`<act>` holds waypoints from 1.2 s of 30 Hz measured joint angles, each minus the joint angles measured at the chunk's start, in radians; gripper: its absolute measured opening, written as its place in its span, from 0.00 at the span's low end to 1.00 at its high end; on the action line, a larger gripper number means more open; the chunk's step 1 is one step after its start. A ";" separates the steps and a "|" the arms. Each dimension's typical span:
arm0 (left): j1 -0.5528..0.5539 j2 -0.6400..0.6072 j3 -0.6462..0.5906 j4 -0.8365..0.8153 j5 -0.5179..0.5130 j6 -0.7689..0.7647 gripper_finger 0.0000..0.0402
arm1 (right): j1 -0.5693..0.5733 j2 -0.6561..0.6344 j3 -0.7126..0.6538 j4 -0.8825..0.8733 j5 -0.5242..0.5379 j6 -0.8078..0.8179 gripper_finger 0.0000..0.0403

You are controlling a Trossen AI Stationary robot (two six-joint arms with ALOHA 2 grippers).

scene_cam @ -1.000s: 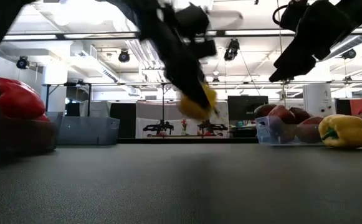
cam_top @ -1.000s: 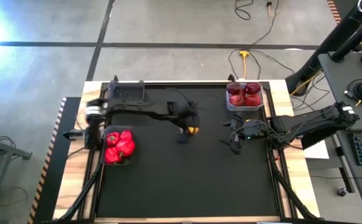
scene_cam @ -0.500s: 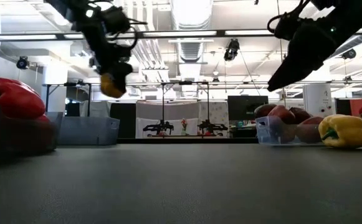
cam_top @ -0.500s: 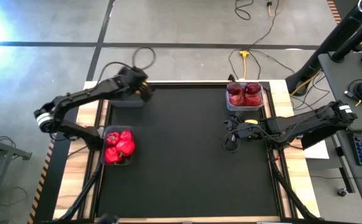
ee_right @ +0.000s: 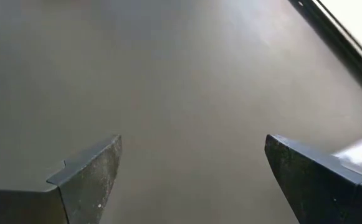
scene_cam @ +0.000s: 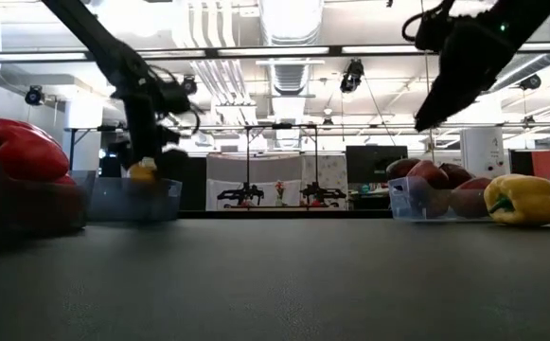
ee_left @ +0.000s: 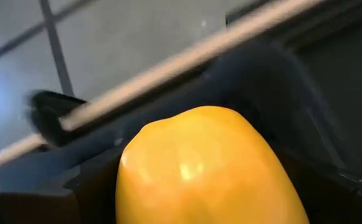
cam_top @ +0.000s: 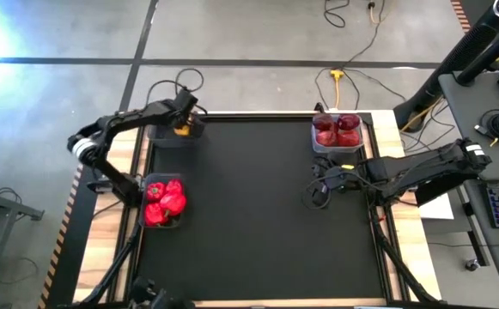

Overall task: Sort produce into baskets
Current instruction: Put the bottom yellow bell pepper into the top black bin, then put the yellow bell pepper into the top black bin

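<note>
My left gripper (cam_top: pixel 180 123) is over the basket at the table's far left corner (cam_top: pixel 173 136), shut on a yellow pepper (ee_left: pixel 209 168). In the low view the pepper (scene_cam: pixel 143 172) sits at the rim of this bluish see-through basket (scene_cam: pixel 133 199). A second yellow pepper (scene_cam: pixel 523 199) lies on the mat beside the basket of maroon fruits (cam_top: pixel 337 133). Red peppers fill the dark basket at the left edge (cam_top: pixel 163 203). My right gripper (cam_top: pixel 313 196) hangs open and empty above the mat, right of its middle. My left gripper holds the yellow pepper from above, and the pepper hangs below the fingers (scene_cam: pixel 140 142). Its lower end (scene_cam: pixel 143 177) is level with the basket's rim. In the wrist view the pepper fills the lower middle of the picture and hides where the fingers meet it.
A black mat (cam_top: pixel 249 232) covers the table between the baskets. The right arm (cam_top: pixel 421 172) reaches in from the right edge. Cables lie on the floor beyond the far edge.
My left gripper has carried the yellow pepper from above the mat's middle toward the far left corner. It has then gone down until the pepper reached the rim of the far left basket. My right gripper has stayed open near the same place.
</note>
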 joint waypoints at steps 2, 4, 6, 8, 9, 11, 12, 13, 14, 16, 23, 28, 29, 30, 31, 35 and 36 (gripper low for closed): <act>-0.001 0.041 -0.003 0.014 0.010 0.008 0.86 | 0.000 0.000 0.039 -0.073 0.000 -0.001 0.96; -0.003 0.070 -0.002 0.065 0.023 0.030 0.87 | 0.000 0.000 0.074 -0.156 -0.001 -0.003 0.96; -0.003 0.094 0.002 0.088 0.052 0.048 0.88 | 0.000 0.000 0.104 -0.232 -0.039 -0.003 0.96; -0.003 0.103 0.017 0.074 0.055 0.069 0.90 | 0.000 0.000 0.133 -0.302 -0.102 -0.003 0.96; -0.003 0.103 0.026 0.065 0.051 0.082 0.91 | 0.000 0.000 0.147 -0.334 -0.117 -0.003 0.96; -0.003 0.102 0.042 0.035 0.049 0.101 0.93 | -0.001 0.000 0.173 -0.390 -0.124 0.000 0.96; -0.003 0.099 0.051 0.020 0.049 0.110 0.94 | -0.005 0.000 0.185 -0.420 -0.124 0.002 0.96; -0.003 0.094 0.061 0.005 0.049 0.117 0.95 | -0.011 0.001 0.199 -0.462 -0.124 0.002 0.96; -0.003 0.086 0.072 -0.013 0.049 0.120 0.96 | -0.019 0.003 0.213 -0.507 -0.124 0.003 0.96; -0.003 0.068 0.091 -0.053 0.049 0.123 0.97 | -0.044 0.013 0.241 -0.591 -0.124 0.009 0.96; -0.012 -0.080 0.109 -0.011 0.267 0.119 0.97 | -0.192 0.080 0.232 -0.790 -0.185 -0.023 0.96; -0.067 -0.197 0.023 0.547 0.539 -0.005 0.96 | -0.259 0.138 0.156 -0.760 -0.203 -0.180 0.96; -0.090 -0.208 -0.009 0.667 0.564 -0.029 0.96 | -0.270 0.151 0.149 -0.761 -0.201 -0.186 0.96; -0.115 -0.216 -0.044 0.774 0.578 -0.048 0.96 | -0.281 0.163 0.147 -0.757 -0.198 -0.189 0.96; -0.140 -0.221 -0.078 0.870 0.582 -0.061 0.96 | -0.288 0.171 0.148 -0.751 -0.192 -0.190 0.96; -0.229 -0.225 -0.195 1.158 0.586 -0.069 0.96 | -0.306 0.210 0.149 -0.735 -0.166 -0.235 0.96; -0.245 -0.222 -0.215 1.190 0.586 -0.063 0.96 | -0.315 0.225 0.149 -0.735 -0.173 -0.245 0.96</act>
